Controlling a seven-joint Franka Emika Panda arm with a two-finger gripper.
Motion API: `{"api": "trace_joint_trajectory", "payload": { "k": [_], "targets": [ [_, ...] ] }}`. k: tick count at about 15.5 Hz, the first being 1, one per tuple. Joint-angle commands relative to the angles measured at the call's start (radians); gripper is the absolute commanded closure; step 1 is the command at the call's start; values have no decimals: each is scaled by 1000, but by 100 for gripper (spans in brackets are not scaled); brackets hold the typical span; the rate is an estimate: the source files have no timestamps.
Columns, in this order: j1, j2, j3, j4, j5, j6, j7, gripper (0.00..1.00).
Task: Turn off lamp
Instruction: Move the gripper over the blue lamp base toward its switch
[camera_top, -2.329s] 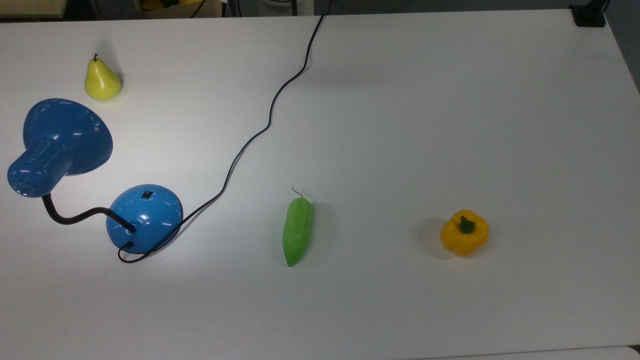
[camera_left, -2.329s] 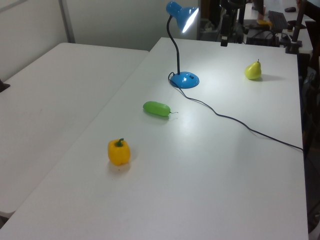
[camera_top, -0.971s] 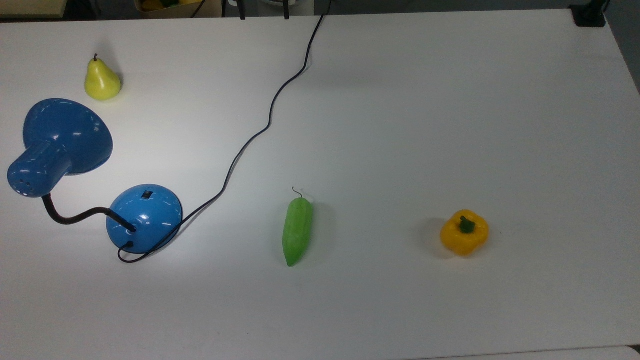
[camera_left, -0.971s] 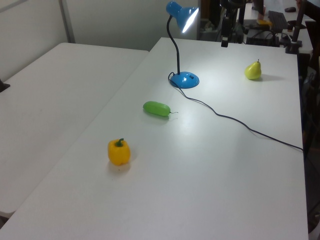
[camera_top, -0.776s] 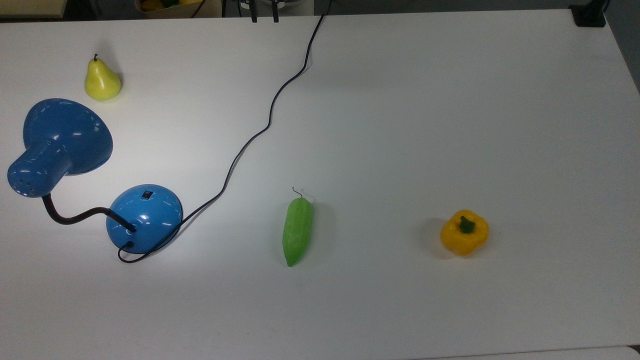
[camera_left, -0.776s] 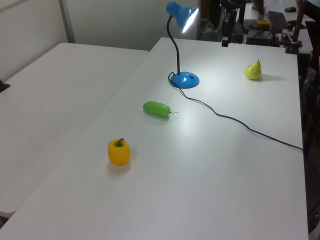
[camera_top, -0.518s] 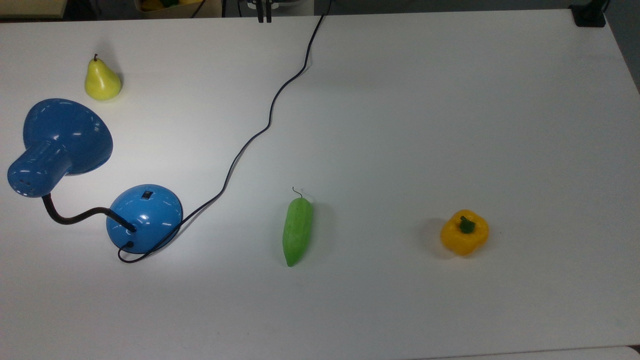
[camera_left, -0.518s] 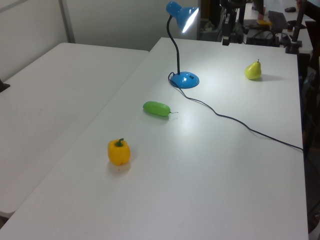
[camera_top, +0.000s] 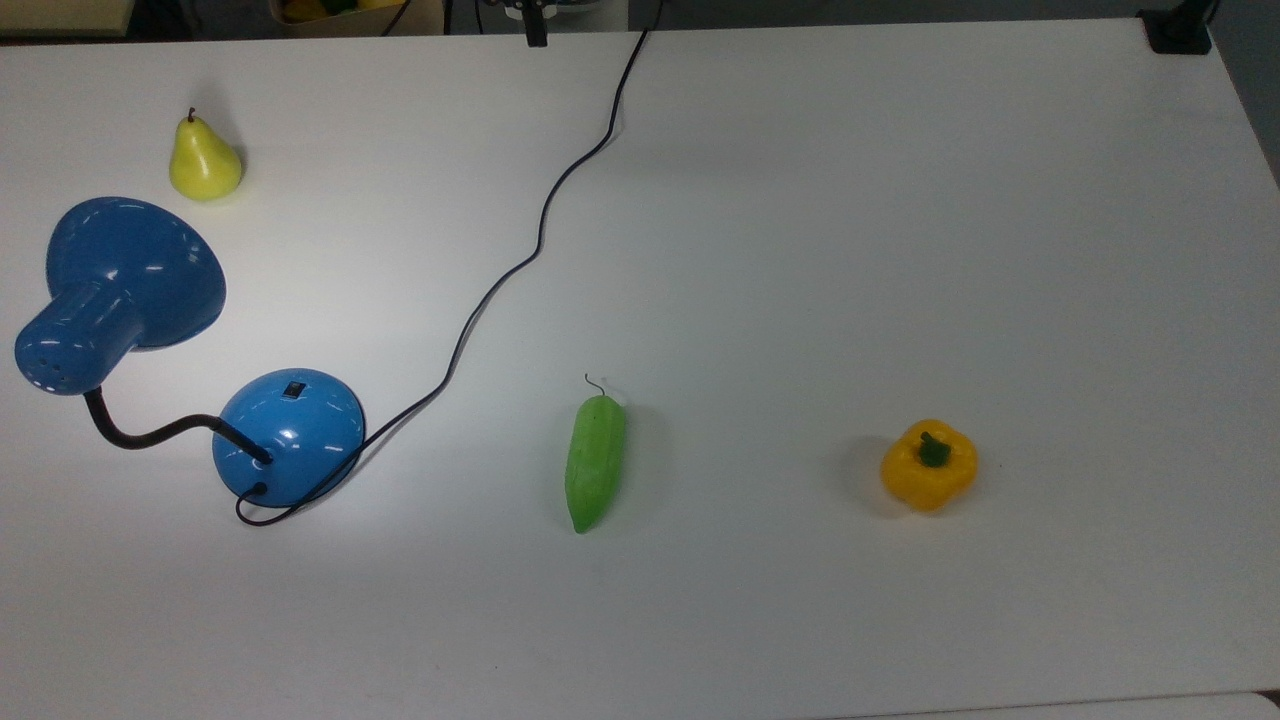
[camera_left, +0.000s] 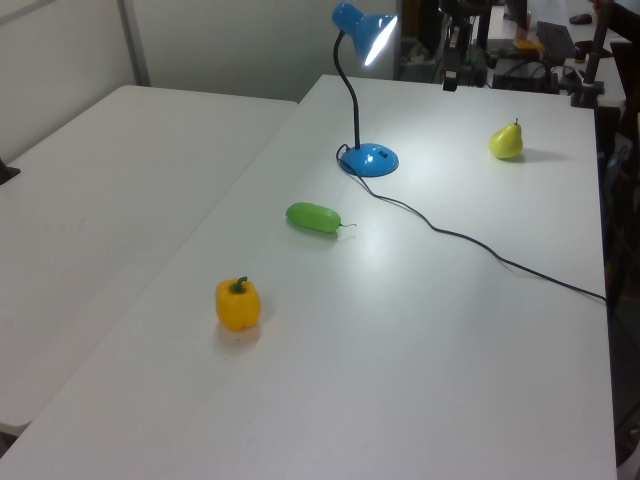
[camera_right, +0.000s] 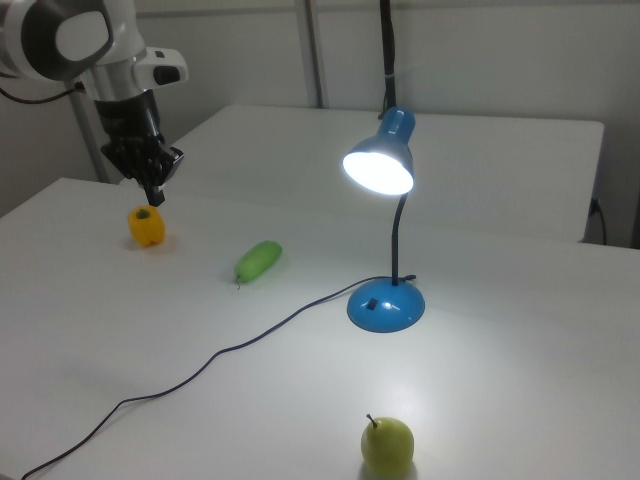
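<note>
a white table (camera_top: 800, 250) in a lab-like room carries four things: a blue desk lamp (camera_right: 385, 230), a yellow pear (camera_top: 204, 160), a green cucumber-like vegetable (camera_top: 594, 465) and a yellow bell pepper (camera_top: 929, 465). the lamp stands at the top view's left, its shade (camera_top: 120, 285) lit and throwing a bright patch on the table in the right view; its round base (camera_top: 290, 435) carries a small black switch (camera_top: 292, 389) on the side toward the pear. a black cord (camera_top: 500, 280) runs from the base to the top view's upper edge.

the gripper (camera_right: 153, 185) hangs from the arm (camera_right: 95, 50) high above the table at the right view's left, fingers pointing down and pressed close together with no gap to be made out, holding nothing. in the right view it sits over the bell pepper's side of the table; in the top view its tip (camera_top: 535, 35) lies at the upper edge, near where the cord leaves the table.

the relation that governs the coming move: the switch lies well apart from the gripper, down and toward the top view's lower left, with both on the same side of the cord. the base's dome faces up, so a descent from above onto the switch looks unobstructed; the shade leans away from the base and probably does not overhang the switch.
</note>
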Motion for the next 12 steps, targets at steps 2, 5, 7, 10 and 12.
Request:
{"api": "trace_joint_trajectory", "payload": {
  "k": [2, 5, 7, 10, 12],
  "targets": [
    [8, -14, -34, -26, 34, 31, -38, 100],
    [0, -9, -35, -35, 31, 32, -40, 100],
    [-3, 4, -39, -48, 19, 48, -41, 100],
    [-20, 21, -48, -97, 3, 148, -41, 100],
    [-20, 29, -52, -141, -24, 207, -41, 100]
  ]
}}
